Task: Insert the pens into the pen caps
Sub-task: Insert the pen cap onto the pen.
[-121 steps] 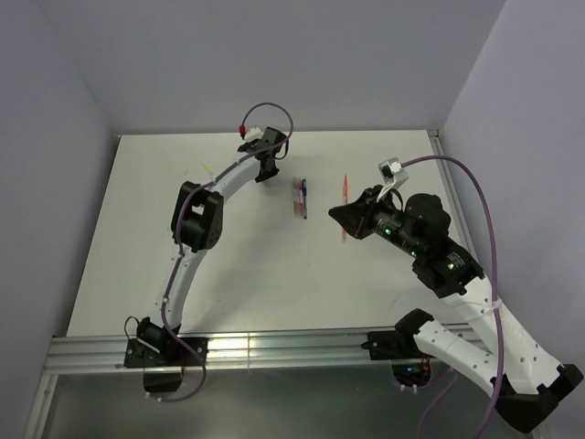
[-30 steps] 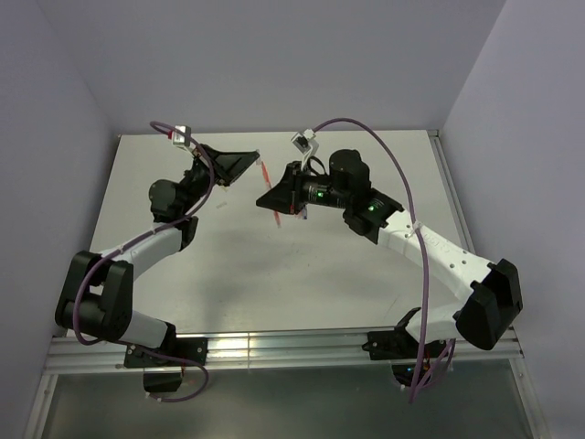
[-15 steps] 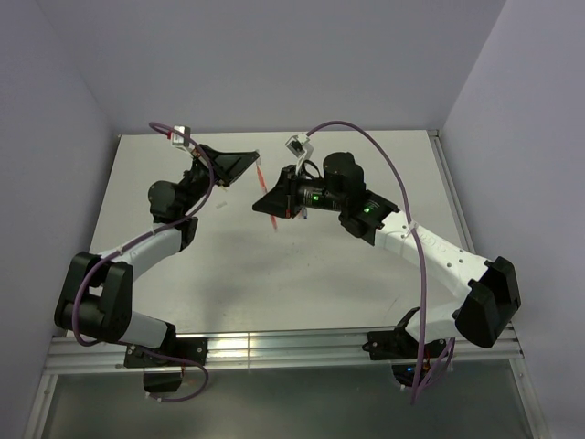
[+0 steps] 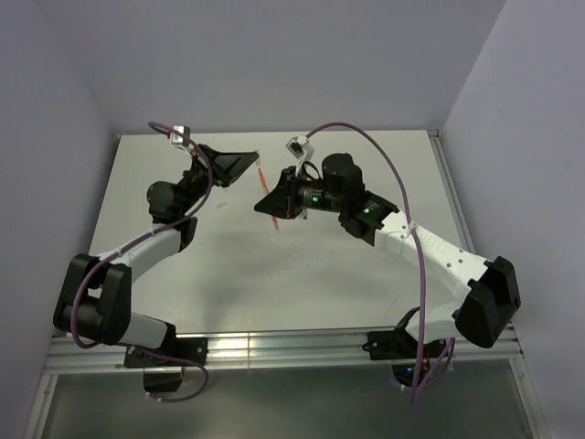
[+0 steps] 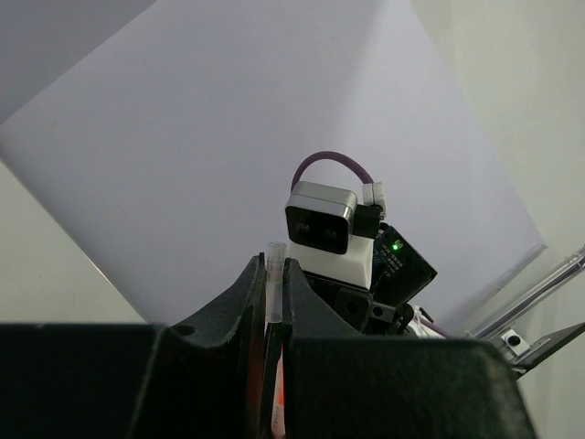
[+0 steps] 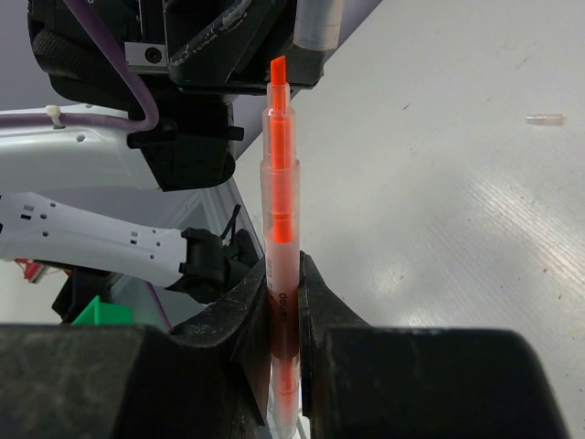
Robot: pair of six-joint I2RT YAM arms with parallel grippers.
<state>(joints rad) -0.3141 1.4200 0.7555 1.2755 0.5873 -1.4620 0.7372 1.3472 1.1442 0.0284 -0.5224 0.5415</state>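
Note:
In the top view both arms are raised above the table [image 4: 347, 274], their tips close together. My left gripper [image 4: 253, 159] is shut on a clear pen cap [image 5: 275, 285], which stands upright between the fingers [image 5: 245, 293] in the left wrist view and pokes a little past their tips. My right gripper [image 4: 271, 203] is shut on the barrel of an orange pen [image 6: 280, 165], its bare orange tip pointing away from the fingers. In the right wrist view that tip sits just left of the open end of the held pen cap [image 6: 316, 23], slightly off line. The other pens are hidden behind the right arm.
A small clear cap-like piece [image 6: 546, 119] lies loose on the white table [image 6: 457, 201] to the left of the pen. The right arm's wrist camera [image 5: 320, 219] faces the left gripper at close range. Lilac walls [image 4: 274, 55] close in the table's back and sides.
Four seconds ago only the left gripper was down at the table, well apart from the right one. Over the last second the right gripper has carried the orange pen a little left, towards the left gripper, which has stayed still.

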